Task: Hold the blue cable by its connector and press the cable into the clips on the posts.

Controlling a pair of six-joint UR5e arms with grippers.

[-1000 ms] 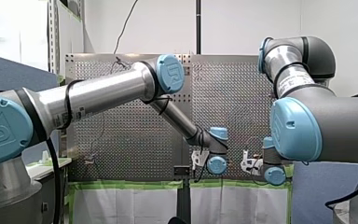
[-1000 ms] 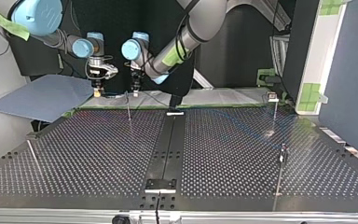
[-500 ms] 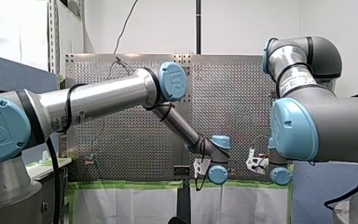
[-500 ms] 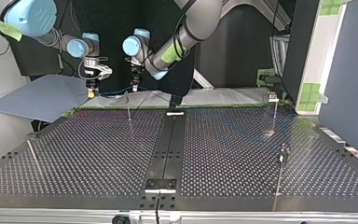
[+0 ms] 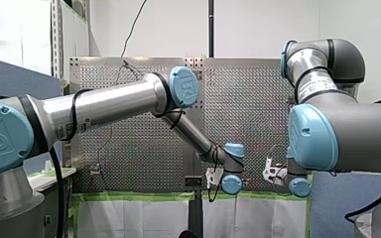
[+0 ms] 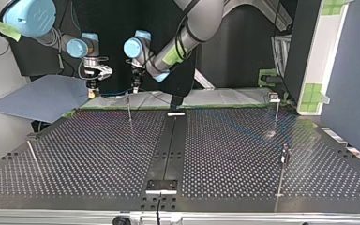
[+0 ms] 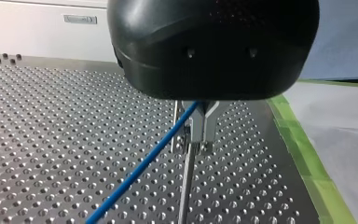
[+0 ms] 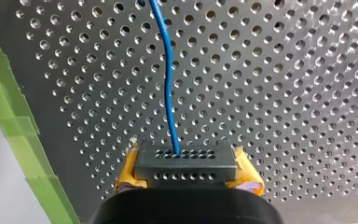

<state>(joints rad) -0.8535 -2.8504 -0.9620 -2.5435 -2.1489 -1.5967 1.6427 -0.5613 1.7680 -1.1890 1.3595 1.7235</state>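
Wrists of both arms point forward at the lower edge of the upright perforated metal board point(image 6: 225, 140) in the top view, with my right pincer point(image 8: 189, 173) and my left pincer point(image 7: 193, 135) side by side. Yellow pads point(image 8: 126, 175) of the right one are clamped on the dark rectangular connector point(image 8: 186, 158) with rows of tiny holes, and from it the thin blue cable point(image 8: 168, 84) runs along the front of the board. That cable slants up under my left pincer's glossy black housing beside a slim metal post point(image 7: 185, 186), and I cannot tell whether that pincer grips it.
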